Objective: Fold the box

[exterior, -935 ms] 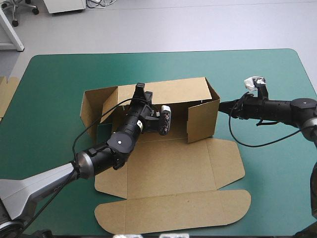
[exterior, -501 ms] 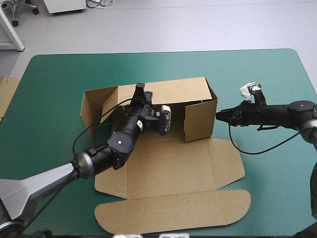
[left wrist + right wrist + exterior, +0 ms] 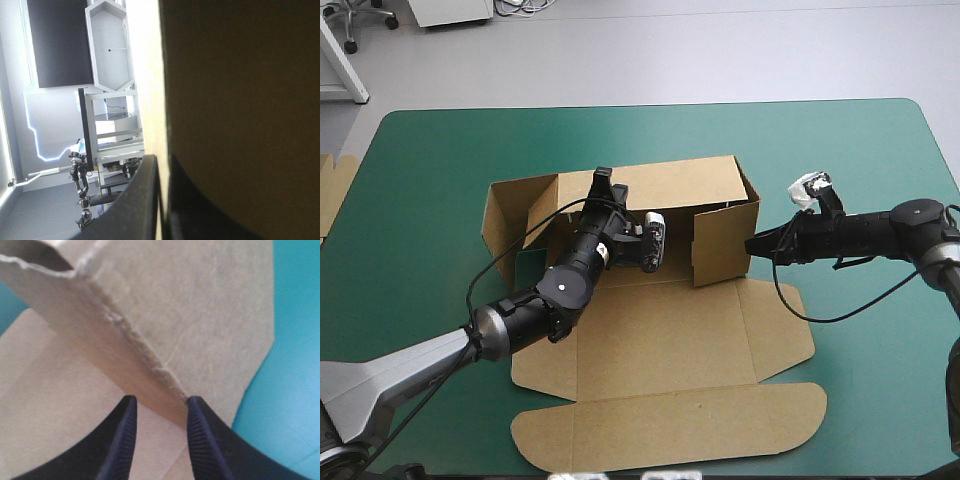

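Swung slightly inward since the earlier frame, the right end flap (image 3: pixel 725 240) of the box (image 3: pixel 665 340) stands upright. The box sits mid-table on the teal-green cover (image 3: pixel 430 170), with its base and lid flat. The left gripper (image 3: pixel 603 180) pinches the back wall's top edge, all but closed on the board. The right gripper (image 3: pixel 751 245), at the box's right, has its fingers spread astride that flap's edge. A harder push could buckle the flap or skid the box — nothing braces the base. The left arm masks the box's left-end folds.

High view overhead, wrist views against box (image 3: pixel 660 340)
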